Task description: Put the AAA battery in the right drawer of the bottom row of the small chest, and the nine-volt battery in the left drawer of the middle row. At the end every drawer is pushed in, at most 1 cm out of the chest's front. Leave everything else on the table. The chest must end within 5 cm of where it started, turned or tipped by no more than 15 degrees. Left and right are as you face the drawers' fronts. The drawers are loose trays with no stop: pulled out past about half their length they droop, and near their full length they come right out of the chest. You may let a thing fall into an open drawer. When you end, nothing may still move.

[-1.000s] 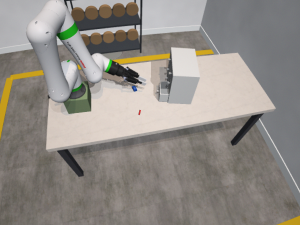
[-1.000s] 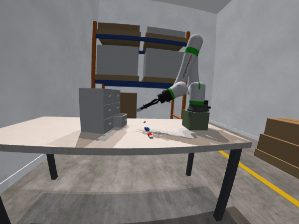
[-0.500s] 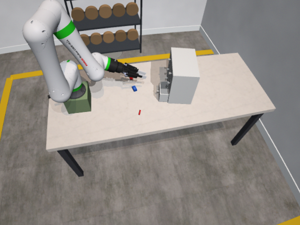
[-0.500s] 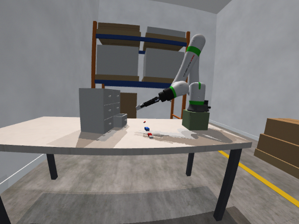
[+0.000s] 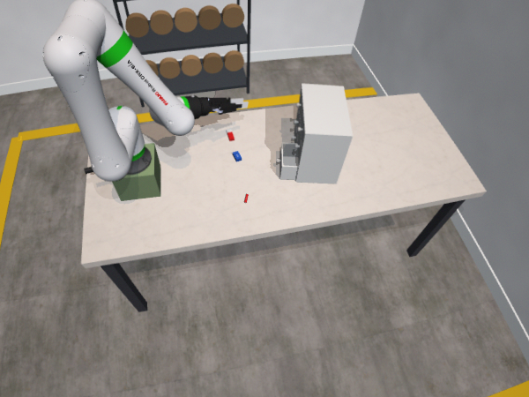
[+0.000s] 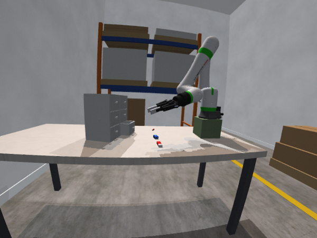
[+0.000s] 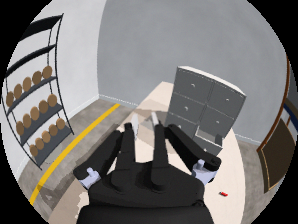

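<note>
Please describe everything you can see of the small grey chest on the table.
The chest is a plain grey box, matte, standing upright on the table near its back edge. Its front faces the arm and shows three rows of two drawers with small knobs. One bottom-row drawer is pulled out, an open tray; nothing can be seen in it. The other drawers look pushed in. The hand hangs apart from it, in the air.
</note>
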Robot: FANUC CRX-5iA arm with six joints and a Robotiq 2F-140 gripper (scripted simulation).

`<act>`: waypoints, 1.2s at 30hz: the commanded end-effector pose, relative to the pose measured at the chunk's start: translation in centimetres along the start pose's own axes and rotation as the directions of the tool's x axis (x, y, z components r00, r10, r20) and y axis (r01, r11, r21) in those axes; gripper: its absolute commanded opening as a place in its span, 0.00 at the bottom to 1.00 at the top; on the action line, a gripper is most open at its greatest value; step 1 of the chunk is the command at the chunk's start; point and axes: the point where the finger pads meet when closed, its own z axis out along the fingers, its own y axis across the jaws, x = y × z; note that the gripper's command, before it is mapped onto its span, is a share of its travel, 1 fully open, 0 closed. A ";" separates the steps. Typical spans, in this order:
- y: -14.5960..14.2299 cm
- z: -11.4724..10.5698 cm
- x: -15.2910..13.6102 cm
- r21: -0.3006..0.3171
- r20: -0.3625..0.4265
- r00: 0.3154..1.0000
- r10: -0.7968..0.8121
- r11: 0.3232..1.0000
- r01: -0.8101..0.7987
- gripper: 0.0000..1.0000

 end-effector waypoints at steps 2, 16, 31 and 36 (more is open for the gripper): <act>-5.0 -0.6 1.8 0.179 -0.074 0.990 -0.123 0.975 0.134 0.20; -16.0 -9.2 -1.1 0.568 -0.365 0.813 -0.453 0.583 0.580 0.20; -8.1 -16.3 -8.6 0.645 -0.604 0.485 -0.633 -0.030 0.764 0.20; -4.1 -16.5 -8.8 0.635 -0.638 0.403 -0.656 -0.154 0.757 0.20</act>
